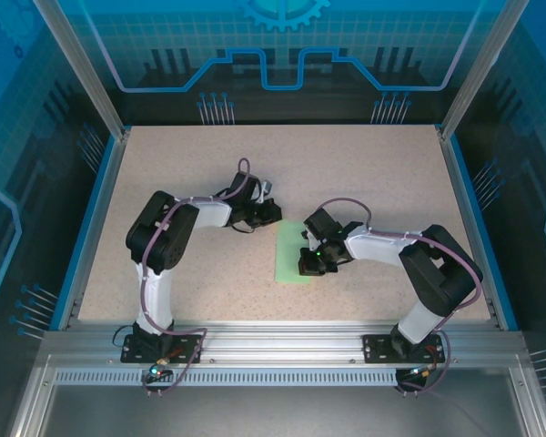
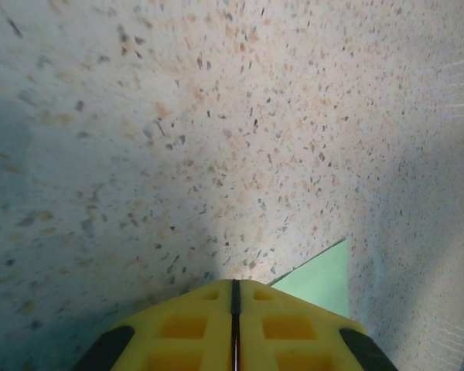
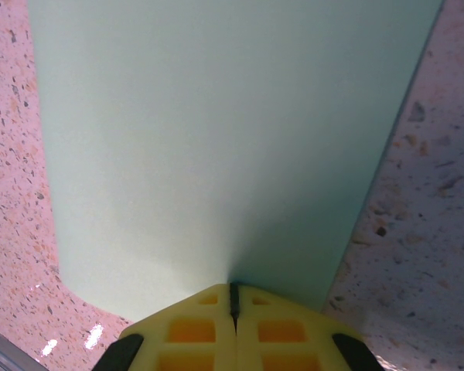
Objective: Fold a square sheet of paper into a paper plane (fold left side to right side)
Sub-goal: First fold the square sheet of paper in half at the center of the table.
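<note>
We see the square sheet of paper [image 1: 289, 255] lying near the middle of the speckled worktop [image 1: 364, 173], between the two arms. From above it reads as a narrow upright strip of pale green rather than a full square. The right end effector [image 1: 309, 266] sits on the strip's right-hand edge, toward its near end. In the right wrist view its yellow fingers [image 3: 193, 328] are pressed together with only a thin dark seam between them. The sheet [image 3: 232, 139] runs straight into that seam, so the right end effector [image 3: 233, 297] appears to be pinching the paper's near edge. From there the paper spreads away over the worktop [image 3: 433, 216]. The left end effector [image 1: 271, 212] is just beside the strip's far left corner. We cannot tell from above whether it touches the paper. In the left wrist view its yellow fingers [image 2: 193, 325] are slightly apart, and the left end effector [image 2: 234, 305] holds nothing. It points at bare worktop [image 2: 216, 116], with one green corner of the sheet [image 2: 325, 280] just to the right of its tips.
</note>
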Motion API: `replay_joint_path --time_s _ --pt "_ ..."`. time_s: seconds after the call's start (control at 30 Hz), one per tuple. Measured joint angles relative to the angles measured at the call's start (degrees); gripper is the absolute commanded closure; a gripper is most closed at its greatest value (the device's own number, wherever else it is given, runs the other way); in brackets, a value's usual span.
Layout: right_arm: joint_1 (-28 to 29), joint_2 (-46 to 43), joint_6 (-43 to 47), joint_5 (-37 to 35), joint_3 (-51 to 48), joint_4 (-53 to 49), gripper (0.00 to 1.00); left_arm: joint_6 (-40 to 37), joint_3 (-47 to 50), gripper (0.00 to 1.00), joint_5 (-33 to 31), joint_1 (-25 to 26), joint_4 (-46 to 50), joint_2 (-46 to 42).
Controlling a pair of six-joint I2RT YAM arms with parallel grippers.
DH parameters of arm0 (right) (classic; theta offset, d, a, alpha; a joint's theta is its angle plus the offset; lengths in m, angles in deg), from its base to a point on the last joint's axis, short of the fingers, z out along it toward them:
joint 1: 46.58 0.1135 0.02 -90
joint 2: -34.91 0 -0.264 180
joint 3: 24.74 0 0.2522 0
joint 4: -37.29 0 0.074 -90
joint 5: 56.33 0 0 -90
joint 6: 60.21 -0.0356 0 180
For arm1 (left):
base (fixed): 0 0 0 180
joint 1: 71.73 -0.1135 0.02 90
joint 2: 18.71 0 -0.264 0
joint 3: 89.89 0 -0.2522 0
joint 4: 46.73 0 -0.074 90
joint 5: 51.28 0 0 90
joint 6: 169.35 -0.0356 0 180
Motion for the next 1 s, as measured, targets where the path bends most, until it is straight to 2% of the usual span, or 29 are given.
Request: replay_joint_path --time_s 0.27,0.53,1.0 --pt "0.0 0.2 0.2 0.1 0.1 0.0 0.98 -0.9 3.1 0.89 2.6 0.9 -1.1 -6.0" --pt "0.0 0.4 0.4 0.2 0.5 -0.6 0.98 -0.9 3.9 0.90 5.0 4.2 -1.5 -4.4" --pt "0.0 0.6 0.4 0.2 0.8 -1.0 0.98 -1.0 6.8 0.90 4.7 4.3 -1.7 -3.0"
